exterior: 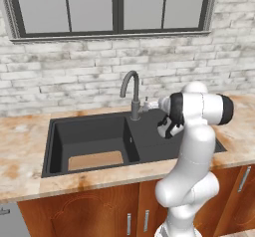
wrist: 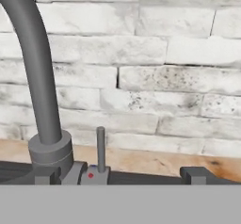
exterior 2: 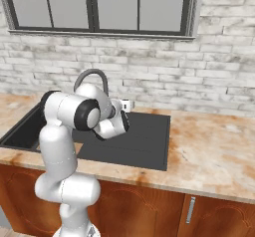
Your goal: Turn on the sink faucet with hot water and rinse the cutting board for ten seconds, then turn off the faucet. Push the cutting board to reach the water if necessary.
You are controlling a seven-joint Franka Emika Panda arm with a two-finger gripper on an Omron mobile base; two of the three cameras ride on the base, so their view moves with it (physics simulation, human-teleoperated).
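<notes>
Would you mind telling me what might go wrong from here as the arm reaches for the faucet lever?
1. The open tool sits close to the small upright lever; a finger may knock it toward cold rather than hot.
2. The cutting board lies at the basin's front, apparently forward of the sink faucet spout, so water might miss it unless pushed.
</notes>
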